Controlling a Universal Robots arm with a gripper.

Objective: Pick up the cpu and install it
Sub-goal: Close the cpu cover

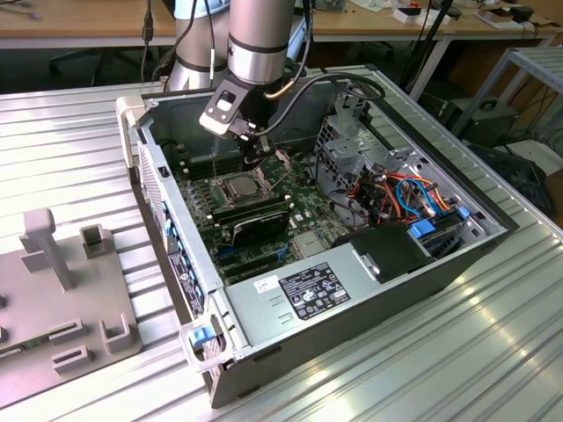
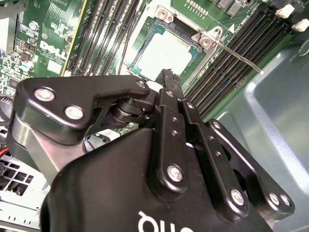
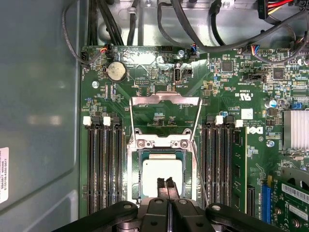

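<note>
The computer case [image 1: 176, 230] lies on its side on the ribbed metal counter [image 1: 457, 369] with its panel off. This turns the motherboard [image 3: 159, 72] face up, so the arm can reach it from straight above. The cpu [image 3: 162, 168] rests flat inside the socket [image 3: 161, 153] with its pale metal top upward and its edges square to the socket walls, so it looks placed rather than merely dropped in. The hinged frame [image 3: 165, 102] is swung back and tilted up off the board and the thin wire lever [image 2: 239, 60] stands out to one side, which leaves the opening clear for the chip. Nothing clamps it down yet. The end effector [image 3: 165, 186] hangs directly over the cpu with its two fingers closed together and nothing between them, so the chip is out of its grasp. Whether the tips touch the metal top cannot be told. With the fingers together the tool is narrow, which probably keeps it clear of the rows of memory slots [image 3: 104, 164] on both sides of the socket.
</note>
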